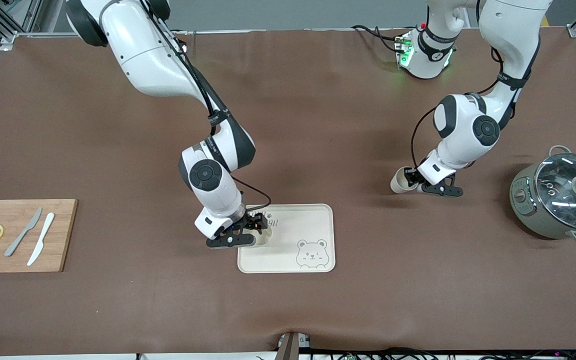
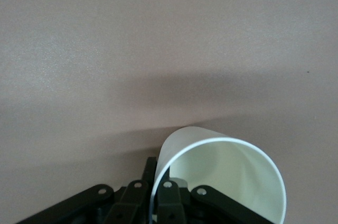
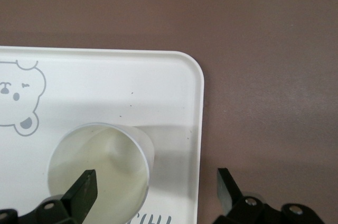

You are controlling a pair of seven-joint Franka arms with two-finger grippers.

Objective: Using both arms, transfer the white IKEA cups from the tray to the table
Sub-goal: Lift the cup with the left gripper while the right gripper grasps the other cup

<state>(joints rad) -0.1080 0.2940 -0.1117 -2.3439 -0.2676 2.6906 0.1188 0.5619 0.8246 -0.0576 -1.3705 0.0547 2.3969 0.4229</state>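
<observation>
One white cup (image 1: 266, 239) stands upright on the bear-printed tray (image 1: 313, 220), at the corner toward the right arm's end. My right gripper (image 1: 257, 231) is open over it. In the right wrist view, one finger (image 3: 84, 188) hangs above the cup's mouth and the other is past the tray's edge (image 3: 195, 129); neither pad touches the cup. My left gripper (image 1: 411, 181) is shut on the wall of the second white cup (image 1: 398, 183), holding it tilted low over the bare table. In the left wrist view the fingers (image 2: 170, 195) pinch the rim of this cup (image 2: 227, 176).
A grey-green pot with a glass lid (image 1: 560, 197) stands at the left arm's end of the table. A wooden cutting board (image 1: 20, 235) with two lemon slices and two knives lies at the right arm's end.
</observation>
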